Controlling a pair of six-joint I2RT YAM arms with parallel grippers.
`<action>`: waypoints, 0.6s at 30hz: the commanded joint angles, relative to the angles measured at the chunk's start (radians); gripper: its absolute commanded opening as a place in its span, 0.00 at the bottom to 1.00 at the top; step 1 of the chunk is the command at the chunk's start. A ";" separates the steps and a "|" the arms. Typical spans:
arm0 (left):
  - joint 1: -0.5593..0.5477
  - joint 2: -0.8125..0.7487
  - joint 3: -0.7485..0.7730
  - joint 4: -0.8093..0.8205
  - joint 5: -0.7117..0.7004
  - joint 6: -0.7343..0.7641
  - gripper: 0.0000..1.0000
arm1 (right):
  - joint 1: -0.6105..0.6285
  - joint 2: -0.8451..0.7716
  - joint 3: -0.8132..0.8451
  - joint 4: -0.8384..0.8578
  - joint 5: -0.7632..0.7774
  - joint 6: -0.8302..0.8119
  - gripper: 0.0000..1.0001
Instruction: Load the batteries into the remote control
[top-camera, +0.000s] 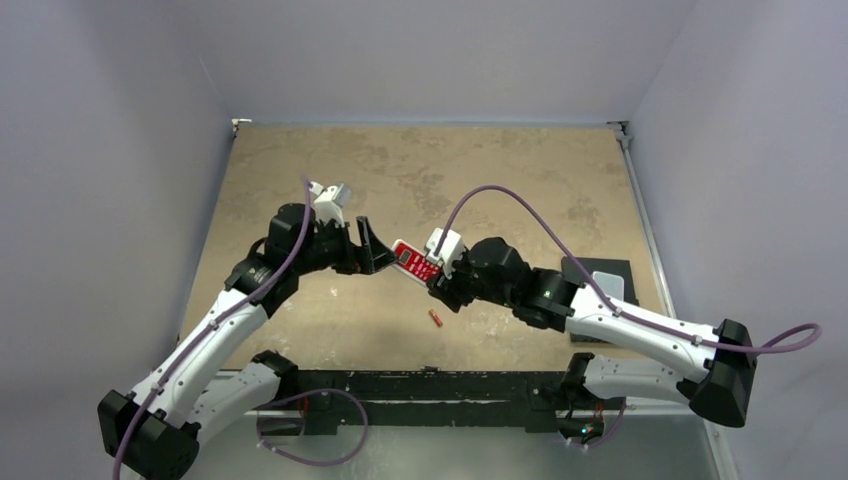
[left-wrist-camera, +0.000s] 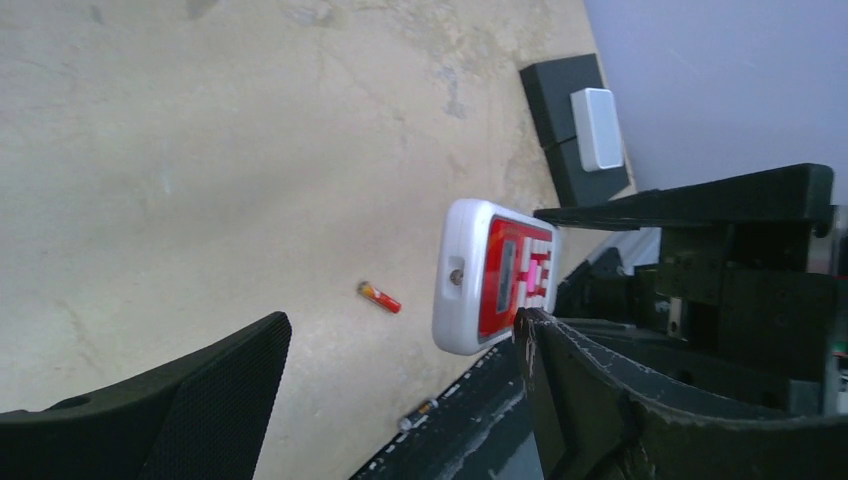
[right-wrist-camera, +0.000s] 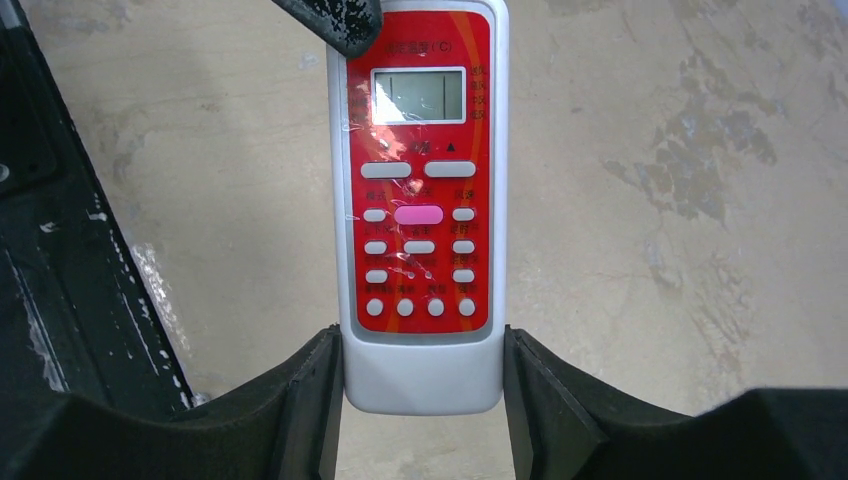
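Observation:
The remote control hangs above the table, red front with its screen and buttons facing the right wrist camera. My right gripper is shut on its white lower end, one finger on each long side. My left gripper stands open at the remote's screen end. One left fingertip lies against the red front's top corner; the other is well apart. A red battery lies on the table below. A second slim cylinder rests at the table's front edge.
A dark slab carrying a pale grey rectangular block sits on the table's right side, just behind my right arm. A black rail runs along the near edge. Walls close in the table on three sides.

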 joint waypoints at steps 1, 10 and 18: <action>0.040 -0.001 -0.023 0.093 0.214 -0.066 0.82 | 0.011 -0.012 0.026 0.037 -0.020 -0.105 0.00; 0.070 -0.009 -0.078 0.137 0.389 -0.129 0.71 | 0.015 -0.006 0.058 0.013 -0.073 -0.157 0.00; 0.076 -0.019 -0.097 0.156 0.446 -0.142 0.62 | 0.024 -0.018 0.094 -0.044 -0.141 -0.178 0.00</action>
